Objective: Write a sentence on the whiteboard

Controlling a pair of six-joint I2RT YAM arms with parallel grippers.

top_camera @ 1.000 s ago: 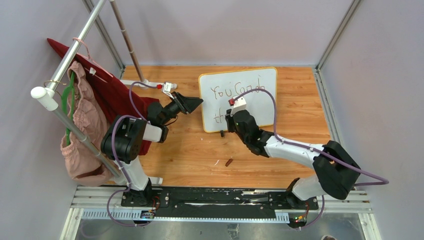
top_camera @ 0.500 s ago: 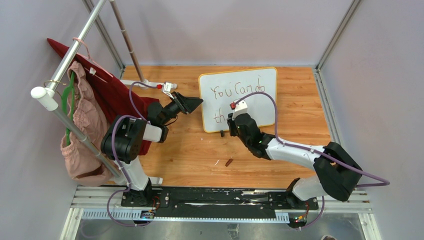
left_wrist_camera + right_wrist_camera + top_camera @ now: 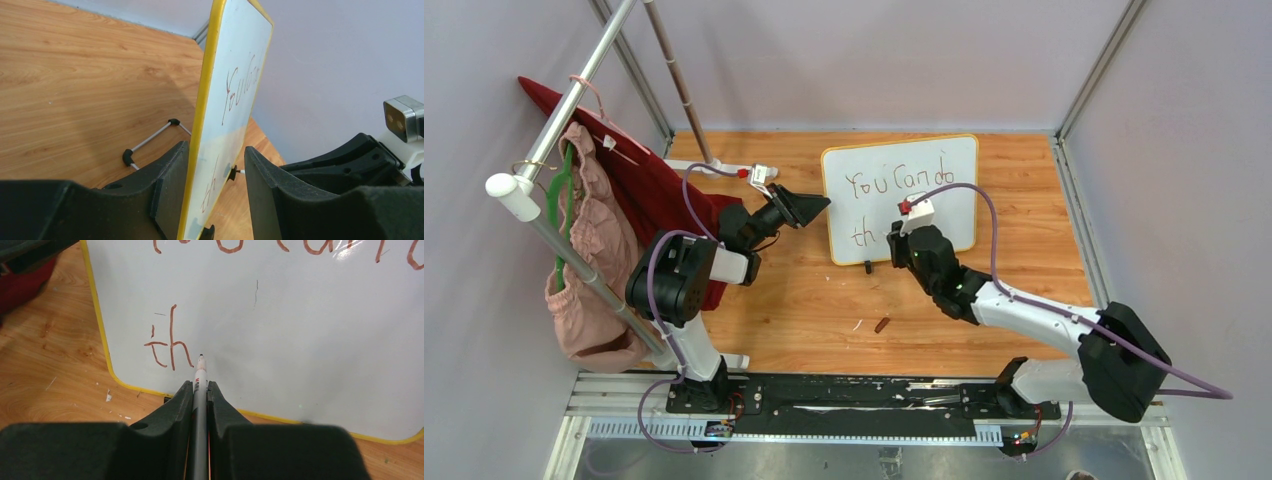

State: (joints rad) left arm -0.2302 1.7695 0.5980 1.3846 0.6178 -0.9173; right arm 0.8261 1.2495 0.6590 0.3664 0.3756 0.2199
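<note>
The whiteboard (image 3: 944,160) stands leaning at the back of the wooden table, white with a yellow rim. On it the sentence reads "You Can do" (image 3: 899,182) on the top line, with "th" (image 3: 169,347) below. My left gripper (image 3: 215,150) is open, astride the board's left edge. One finger lies against the back and the other stands off the face. My right gripper (image 3: 200,384) is shut on a grey marker (image 3: 200,395). The marker's tip (image 3: 201,356) sits just right of the "h", at the board's face.
A clothes rack with a red cloth (image 3: 654,185) and a pink garment (image 3: 594,250) fills the left side. A small brown cap (image 3: 882,324) lies on the table near the front. A wire stand (image 3: 150,142) props the board from behind. Grey walls enclose the table.
My right arm has slid a little to the right along the board's lower line. The left arm and the board have stayed put.
</note>
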